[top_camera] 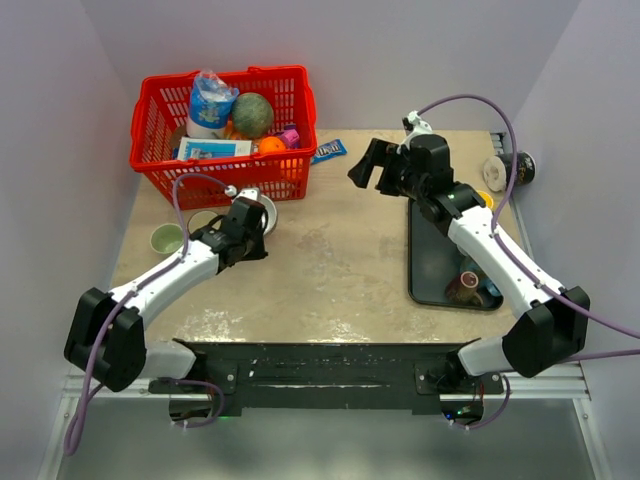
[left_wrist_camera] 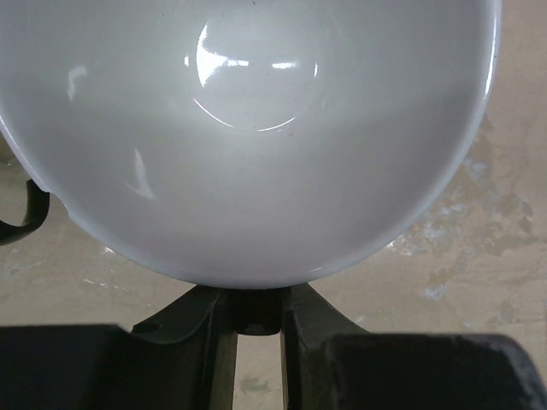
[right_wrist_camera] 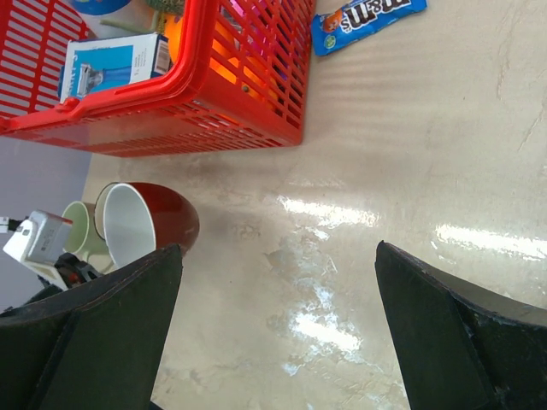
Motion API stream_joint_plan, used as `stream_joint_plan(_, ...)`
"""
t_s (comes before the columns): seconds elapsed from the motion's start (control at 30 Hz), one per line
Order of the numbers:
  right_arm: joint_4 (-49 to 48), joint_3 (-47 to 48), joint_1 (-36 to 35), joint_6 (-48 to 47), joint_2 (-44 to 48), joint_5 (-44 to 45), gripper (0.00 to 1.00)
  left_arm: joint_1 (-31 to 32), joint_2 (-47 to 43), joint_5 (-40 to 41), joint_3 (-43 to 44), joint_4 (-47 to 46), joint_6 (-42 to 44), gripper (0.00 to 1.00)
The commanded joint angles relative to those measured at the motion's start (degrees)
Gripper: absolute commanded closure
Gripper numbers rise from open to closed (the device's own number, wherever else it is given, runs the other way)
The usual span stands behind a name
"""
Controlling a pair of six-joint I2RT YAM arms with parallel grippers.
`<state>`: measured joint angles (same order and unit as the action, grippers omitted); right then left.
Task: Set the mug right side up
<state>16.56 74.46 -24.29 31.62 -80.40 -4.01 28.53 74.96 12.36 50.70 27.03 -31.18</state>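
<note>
Since the overhead view gives me the layout, I start there: my left end effector (top_camera: 250,218) is at the mug (top_camera: 264,207), just in front of the red basket (top_camera: 150,175) on the left part of the desk (top_camera: 340,260), with a green cup (top_camera: 167,238) nearby. My right end effector (top_camera: 368,168) hovers spread wide over the back middle of the desk, well apart from the mug. I judge it is parked there to keep out of the way. From the left wrist, the mug's glossy white inside fills the frame and the fingers (left_wrist_camera: 218,342) stand narrow, pinched on the lower rim. I read that as a rim grip chosen so a wrist roll could swing the mouth upward. From the right wrist, the mug shows red outside, with its mouth facing up, just beside the green cup, so it is about upright. That arm's jaws frame only bare desk and hold nothing.
</note>
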Motion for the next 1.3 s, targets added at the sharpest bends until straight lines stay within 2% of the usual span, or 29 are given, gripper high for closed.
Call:
stream_joint_plan(0.0,0.2,2.4,0.7,1.3,0.6,1.1,0.02,-0.1,1.6,9.4,1.2,-5.3,-1.7,1.00)
stream_joint_plan(0.37,1.1,2.2,2.0,2.3,0.8,0.1,0.02,-0.3,6.9,10.4,1.2,-2.3,-3.2,1.00)
stream_joint_plan(0.6,0.9,1.8,2.3,2.7,1.6,-0.9,0.02,-4.6,8.5,2.6,-0.9,-5.3,-2.1,1.00)
stream_joint_plan(1.07,5.3,2.2,2.8,3.1,1.5,1.5,0.01,-5.4,13.5,0.8,3.2,-2.0,-1.4,1.00)
stream_joint_plan(1.17,5.6,2.0,3.1,3.4,1.7,1.5,0.01,-5.4,14.0,0.9,4.1,-1.4,-1.3,0.91)
stream_joint_plan(1.27,5.9,2.1,3.4,3.5,1.7,1.7,0.01,-5.4,14.2,1.3,5.1,-0.7,-1.3,0.75)
